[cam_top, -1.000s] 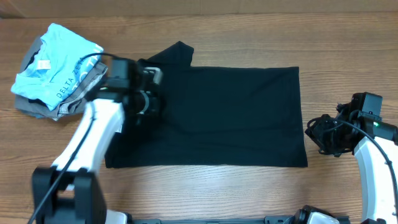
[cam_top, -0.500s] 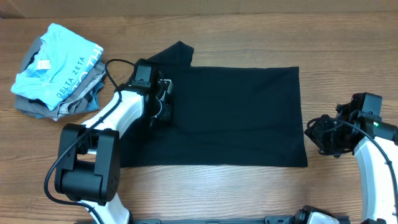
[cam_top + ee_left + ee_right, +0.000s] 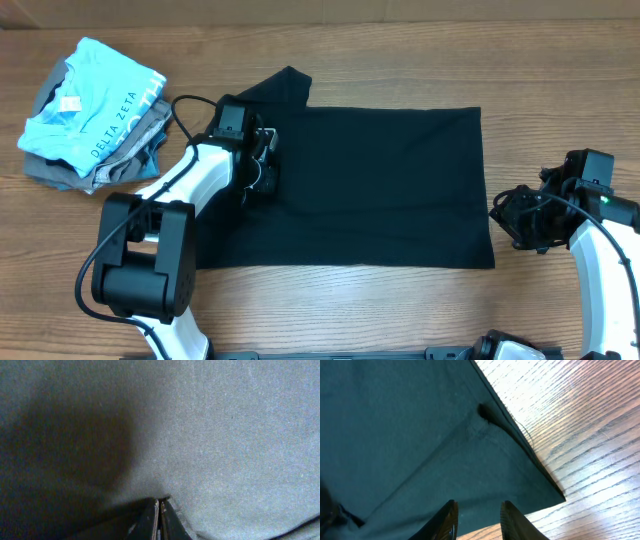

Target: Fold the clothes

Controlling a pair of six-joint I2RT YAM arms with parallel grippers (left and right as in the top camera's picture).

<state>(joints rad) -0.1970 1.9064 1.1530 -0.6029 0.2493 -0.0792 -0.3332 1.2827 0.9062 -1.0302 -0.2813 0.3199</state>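
The clothes (image 3: 380,185), a plain black T-shirt, lie spread flat across the middle of the wooden table, with one sleeve (image 3: 285,88) sticking out at the upper left. My left gripper (image 3: 266,172) rests on the shirt's left part. In the left wrist view its fingers (image 3: 161,505) are pressed together, with a small pucker of black fabric (image 3: 225,435) at their tips. My right gripper (image 3: 518,220) sits at the shirt's right edge. Seen from the right wrist, it (image 3: 479,510) is open just above the shirt's corner (image 3: 410,435), nothing between its fingers.
A pile of folded garments (image 3: 95,115), light blue on top of grey, sits at the far left of the table. Bare wood (image 3: 400,60) runs along the back and beyond the shirt's right edge (image 3: 580,435).
My left arm came down onto the shirt's left part, then its jaws closed on the fabric. The right arm has not moved.
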